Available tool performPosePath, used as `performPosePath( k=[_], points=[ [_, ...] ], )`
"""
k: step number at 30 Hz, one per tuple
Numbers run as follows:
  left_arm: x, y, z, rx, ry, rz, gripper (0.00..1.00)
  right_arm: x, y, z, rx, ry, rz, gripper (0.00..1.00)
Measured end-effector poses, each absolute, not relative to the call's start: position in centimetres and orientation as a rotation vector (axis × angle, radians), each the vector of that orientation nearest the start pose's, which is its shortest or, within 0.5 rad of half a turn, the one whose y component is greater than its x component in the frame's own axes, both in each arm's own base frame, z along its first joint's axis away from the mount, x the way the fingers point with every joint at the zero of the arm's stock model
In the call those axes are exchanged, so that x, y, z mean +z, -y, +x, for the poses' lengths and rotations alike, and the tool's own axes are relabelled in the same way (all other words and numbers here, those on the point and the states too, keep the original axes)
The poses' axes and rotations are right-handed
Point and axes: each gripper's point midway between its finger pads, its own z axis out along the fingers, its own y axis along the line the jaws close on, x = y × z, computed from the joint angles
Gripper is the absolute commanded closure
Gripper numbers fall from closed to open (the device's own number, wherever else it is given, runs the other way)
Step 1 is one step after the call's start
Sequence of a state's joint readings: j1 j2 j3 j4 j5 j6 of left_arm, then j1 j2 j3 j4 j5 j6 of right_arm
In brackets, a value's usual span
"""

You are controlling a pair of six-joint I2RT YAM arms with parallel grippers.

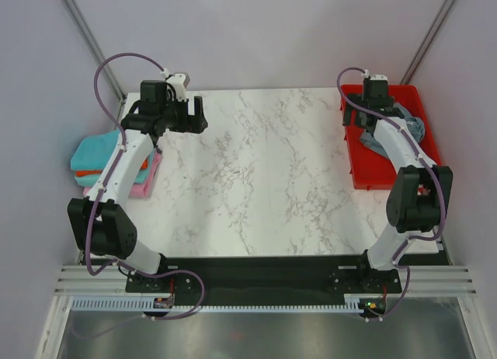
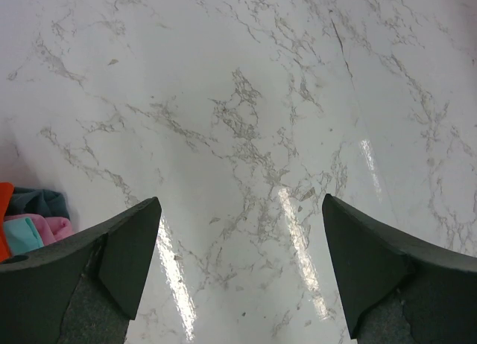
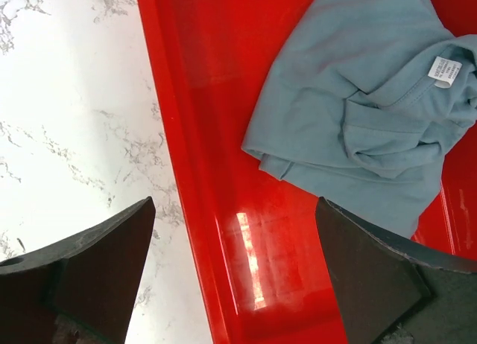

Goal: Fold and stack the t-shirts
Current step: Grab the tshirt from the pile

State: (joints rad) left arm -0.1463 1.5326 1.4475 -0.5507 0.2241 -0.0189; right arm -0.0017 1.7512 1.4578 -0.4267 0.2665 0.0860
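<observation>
A slate grey-blue t-shirt [image 1: 409, 126] lies crumpled in the red tray [image 1: 380, 174] at the back right; in the right wrist view the shirt [image 3: 358, 113] shows a white neck label. My right gripper [image 1: 359, 116] is open and empty above the tray's left wall [image 3: 179, 135], left of the shirt, its jaws [image 3: 234, 210] wide apart. A folded stack sits at the table's left edge: teal [image 1: 97, 151] on top, orange [image 1: 140, 167], pink [image 1: 145, 185] below. My left gripper [image 1: 184, 115] is open and empty over bare marble [image 2: 240, 210], right of the stack, whose corner [image 2: 45, 223] shows.
The marble table [image 1: 264, 172] lies between the two arms. The red tray runs along the right edge. Grey walls close in on the left, right and back. The arm bases stand on a black strip at the near edge.
</observation>
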Motion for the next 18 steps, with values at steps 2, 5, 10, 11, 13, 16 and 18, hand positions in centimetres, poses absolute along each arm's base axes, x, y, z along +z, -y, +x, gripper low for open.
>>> performPosePath(
  k=[2,5,10,11,13,16,18],
  points=[
    [23.7,10.2,42.1,-0.339,-2.193,0.265,0.03,16.8,4.0,47.6,-0.257,-2.262,0.227,0.02],
    [23.7,10.2,42.1,-0.338,-2.193,0.264,0.02,16.8,2.8,47.6,-0.247,-2.265,0.181,0.02],
    [23.7,10.2,42.1,-0.337,-2.193,0.264,0.03,18.4,-1.2,47.4,-0.149,-2.25,-0.045,0.02],
    [23.7,10.2,42.1,-0.337,-2.193,0.263,0.03,19.3,-2.4,47.2,-0.104,-2.229,-0.106,0.02],
    [23.7,10.2,42.1,-0.337,-2.193,0.262,0.03,20.9,-3.9,47.0,-0.043,-2.183,-0.176,0.02],
    [23.7,10.2,42.1,-0.341,-2.194,0.256,0.03,23.6,-4.2,46.9,-0.034,-2.104,-0.203,0.02],
    [23.7,10.2,42.1,-0.341,-2.195,0.255,0.03,24.2,-3.7,47.3,-0.061,-2.08,-0.183,0.02]
  ],
)
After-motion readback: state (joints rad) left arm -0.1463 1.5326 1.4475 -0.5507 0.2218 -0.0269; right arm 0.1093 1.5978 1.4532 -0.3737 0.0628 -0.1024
